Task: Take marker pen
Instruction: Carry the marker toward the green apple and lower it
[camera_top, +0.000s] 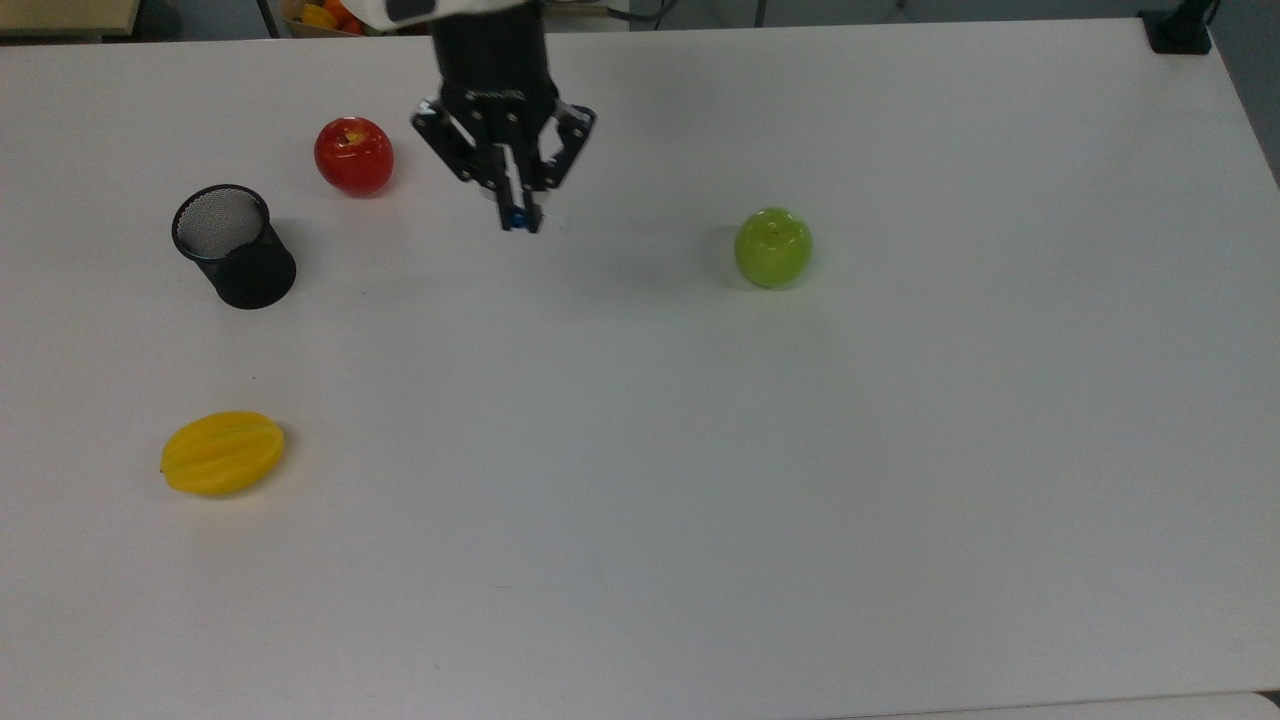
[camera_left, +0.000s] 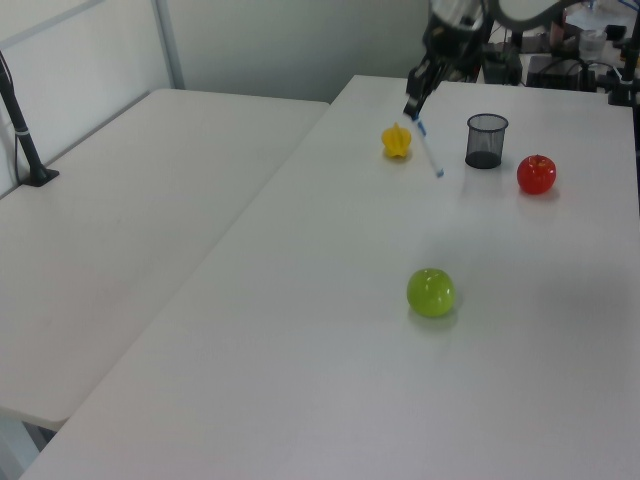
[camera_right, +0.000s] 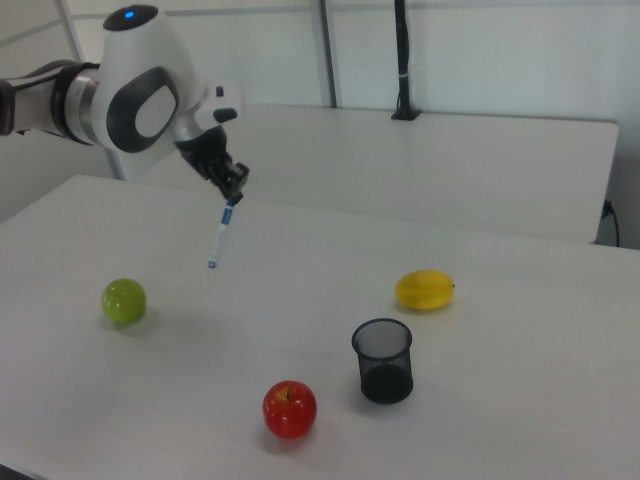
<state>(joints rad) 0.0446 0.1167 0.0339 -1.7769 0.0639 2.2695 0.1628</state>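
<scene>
White table (camera_top: 900, 500) carried everything; a second table (camera_left: 150, 220) stood beside it on the left view's left. Arm (camera_right: 140, 100) reached in over the table from the top view's far edge, white and grey body at the right view's left. Gripper (camera_top: 518, 222) pointed down, above the surface, fingers clamped on the pen's blue upper end. Pen (camera_right: 220, 238) hung from the gripper, clear of the table, slightly tilted, white barrel, lower tip blue. In the left view the pen (camera_left: 430, 153) slanted down to the left view's right, seen between the yellow fruit and the cup. In the top view little of the pen showed beyond a blue spot at the fingertips.

Black mesh cup (camera_top: 233, 245) stood upright at the top view's left, well apart from the gripper. Red apple (camera_top: 354, 155) sat near the cup, on the top view's far side, left of the gripper. Green apple (camera_top: 773, 247) lay to the gripper's right in the top view, well apart. Yellow fruit (camera_top: 222, 452) lay at the top view's near left, apart from the cup. Black post (camera_right: 402, 60) stood on the far table in the right view.
</scene>
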